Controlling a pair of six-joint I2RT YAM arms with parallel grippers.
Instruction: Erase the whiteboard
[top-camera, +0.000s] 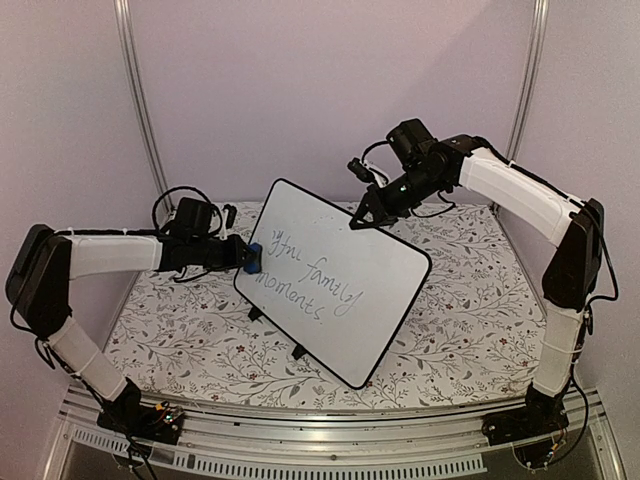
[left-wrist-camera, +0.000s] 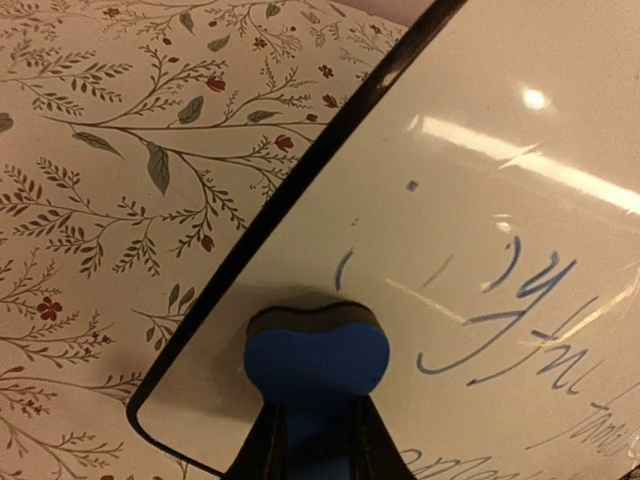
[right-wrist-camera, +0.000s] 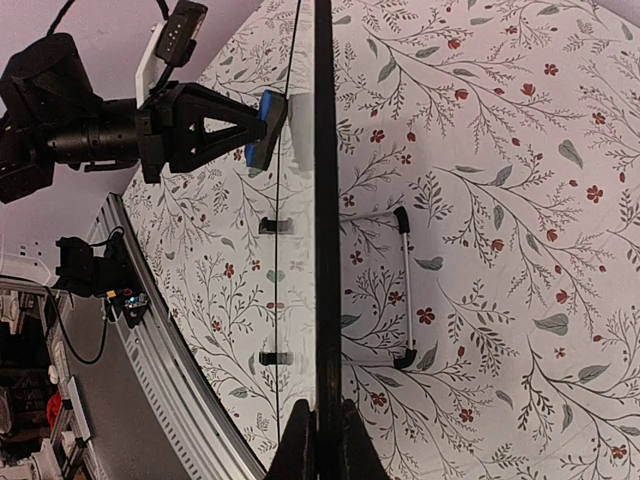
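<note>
Eraser (left-wrist-camera: 315, 355) pinched in left gripper (top-camera: 245, 257), against board (top-camera: 330, 230) corner. Right gripper (right-wrist-camera: 322, 430) clamps far edge; sweep firmly across writing (top-camera: 320, 285).

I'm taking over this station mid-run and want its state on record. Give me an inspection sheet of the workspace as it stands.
Surface: floral cloth covering the table, lying flat.
Job's things: whiteboard held up at a tilt; handwriting across it partly wiped; blue eraser against the board near its left corner.
Clutter: thin silver bar with black ends lying behind the board; may be its stand.
Hands: left hand shut on the eraser; right hand shut on the whiteboard's far edge.
Cables: black loops by both wrists, off the board.
Surroundings: plain pale walls, metal posts, rail at the near edge.
</note>
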